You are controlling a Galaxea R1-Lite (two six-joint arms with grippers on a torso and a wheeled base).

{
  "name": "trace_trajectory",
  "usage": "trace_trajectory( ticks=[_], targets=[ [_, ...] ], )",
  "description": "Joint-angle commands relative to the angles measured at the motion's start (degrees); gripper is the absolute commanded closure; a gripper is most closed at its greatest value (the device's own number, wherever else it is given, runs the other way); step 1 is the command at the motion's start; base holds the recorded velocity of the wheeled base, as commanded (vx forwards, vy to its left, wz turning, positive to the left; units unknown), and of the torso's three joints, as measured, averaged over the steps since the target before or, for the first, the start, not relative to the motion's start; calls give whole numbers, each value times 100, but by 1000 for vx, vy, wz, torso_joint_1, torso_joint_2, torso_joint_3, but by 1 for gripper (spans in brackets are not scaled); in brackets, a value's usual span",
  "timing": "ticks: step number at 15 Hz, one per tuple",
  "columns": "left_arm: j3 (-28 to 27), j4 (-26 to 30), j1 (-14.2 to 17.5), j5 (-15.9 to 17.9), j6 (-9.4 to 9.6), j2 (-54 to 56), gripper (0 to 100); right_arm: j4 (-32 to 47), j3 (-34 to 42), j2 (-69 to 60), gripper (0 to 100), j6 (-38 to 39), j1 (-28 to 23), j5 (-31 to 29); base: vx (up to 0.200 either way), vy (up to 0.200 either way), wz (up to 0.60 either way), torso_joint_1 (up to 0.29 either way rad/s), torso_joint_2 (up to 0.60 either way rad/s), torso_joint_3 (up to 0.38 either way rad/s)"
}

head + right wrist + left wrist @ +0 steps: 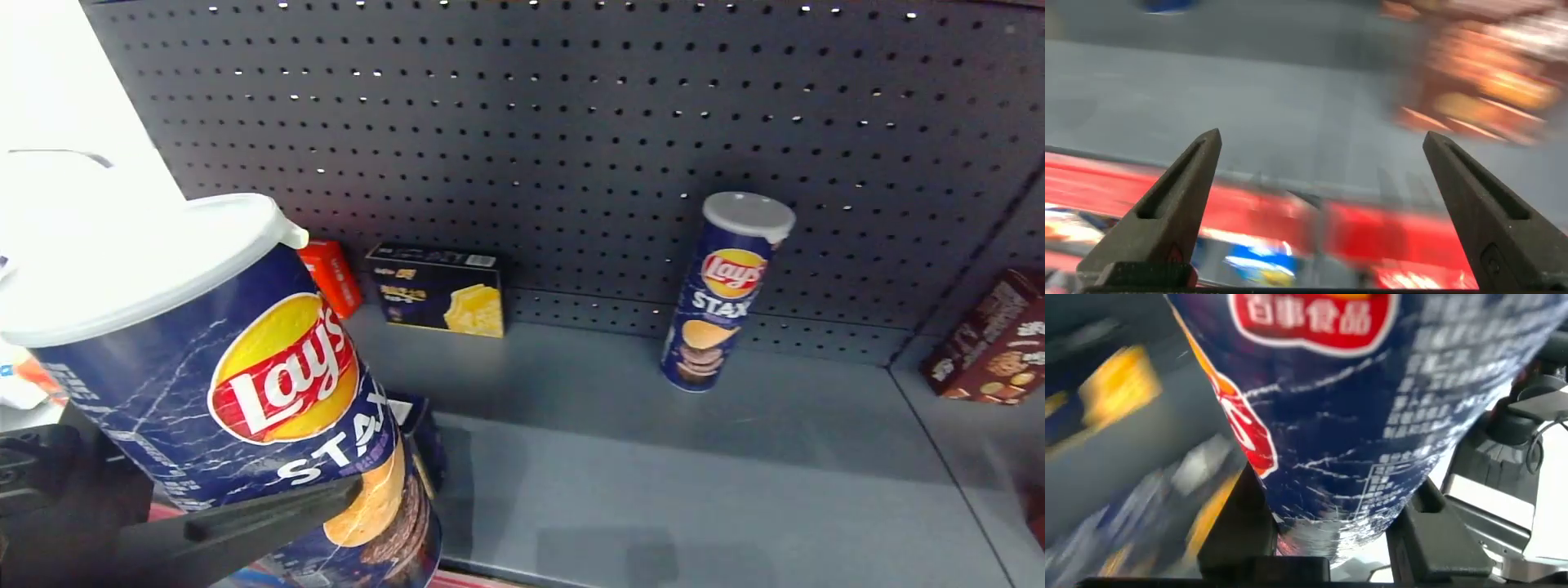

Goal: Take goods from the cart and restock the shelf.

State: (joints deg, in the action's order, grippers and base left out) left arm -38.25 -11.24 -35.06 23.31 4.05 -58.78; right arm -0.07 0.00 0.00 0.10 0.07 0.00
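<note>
In the head view the left jaws are clamping the held can (220, 384) low on its body, so it is tilting with its lid leaning away from the shelf (653, 490), near that shelf's front left corner. Gripped that low, the tall can is likely to swing or slip in the jaws, and set down at this angle it could topple. A dark pack (420, 433) is sitting just behind it and could get knocked, while the red box (331, 278) and yellow box (437, 290) are lining the pegboard (571, 122) farther back. Open room is lying in the middle of the shelf, between the yellow box and the standing can (727, 294), and across the whole front half; a brown box (992, 343) is closing off the right side beyond a seam. In the left wrist view the fingers (1237, 531) are pressing both sides of the held can (1355, 416) close to its base, and how deep the hold is I cannot tell. In the right wrist view the right jaws are standing wide apart with nothing between the fingers (1167, 220), hanging over the shelf's front edge, where a red strip (1208, 188) is running; coming in low, they could catch that lip, and the brown box (1494, 82) is crowding one side.
</note>
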Motion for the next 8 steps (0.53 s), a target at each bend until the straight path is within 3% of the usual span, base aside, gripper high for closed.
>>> trace_trajectory(
  ticks=[1, 2, 8],
  targets=[
    [2, -1, -1, -2, 0, -10, 100, -1, 0, 0, 0, -1, 1, 0, 0, 0, -600, 2, -2, 2],
    [2, -1, -1, -2, 0, -10, 100, -1, 0, 9, 0, -1, 1, 0, 0, 0, -600, -2, -2, -2],
    [11, -10, 8, -11, 0, -10, 100, -1, 0, 9, 0, -1, 1, 0, 0, 0, 0, 0, 0, 0]
  ],
)
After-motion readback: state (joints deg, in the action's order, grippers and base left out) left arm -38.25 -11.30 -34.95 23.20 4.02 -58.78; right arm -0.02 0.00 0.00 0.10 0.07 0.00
